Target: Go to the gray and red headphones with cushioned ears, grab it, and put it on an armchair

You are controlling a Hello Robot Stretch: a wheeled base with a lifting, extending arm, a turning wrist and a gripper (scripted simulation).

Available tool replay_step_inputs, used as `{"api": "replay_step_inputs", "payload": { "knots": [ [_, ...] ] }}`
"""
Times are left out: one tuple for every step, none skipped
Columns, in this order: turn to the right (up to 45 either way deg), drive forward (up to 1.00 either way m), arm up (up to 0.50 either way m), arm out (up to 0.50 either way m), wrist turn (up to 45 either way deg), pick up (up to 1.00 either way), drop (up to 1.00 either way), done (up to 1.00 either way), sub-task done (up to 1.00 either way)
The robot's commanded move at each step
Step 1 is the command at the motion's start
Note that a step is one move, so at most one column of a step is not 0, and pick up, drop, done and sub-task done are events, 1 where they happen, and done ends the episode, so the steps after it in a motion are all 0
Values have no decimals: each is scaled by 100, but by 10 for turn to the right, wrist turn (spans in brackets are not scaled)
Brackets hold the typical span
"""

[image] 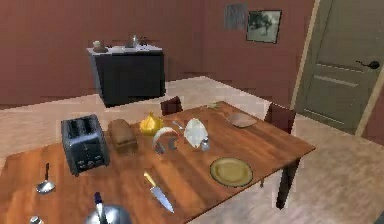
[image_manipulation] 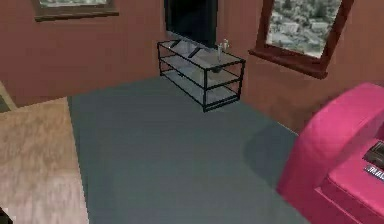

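Wooden table (image: 262, 150) ahead holds a toaster (image: 83, 143), a plate (image: 231, 171) and a pale grey blob (image: 196, 131), possibly the headphones; cannot tell. Judgement: drive closer and confirm before reaching. Pink armchair (image_manipulation: 335, 140) sits arm-side for later. Arm pose, claw state: cannot tell.

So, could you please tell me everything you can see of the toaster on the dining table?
The toaster is a dark grey, metallic-looking box with two long slots in its top and darker panels on its near side. It stands upright on the wooden table, toward the forward view's left. A brown loaf stands just to its right; whether the two touch cannot be told.
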Motion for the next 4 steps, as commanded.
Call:
{"api": "replay_step_inputs", "payload": {
  "knots": [
    [330,0,0,0,0,0,0,0,0],
    [0,80,0,0,0,0,0,0,0],
    [-450,0,0,0,0,0,0,0,0],
    [-450,0,0,0,0,0,0,0,0]
  ]
}}
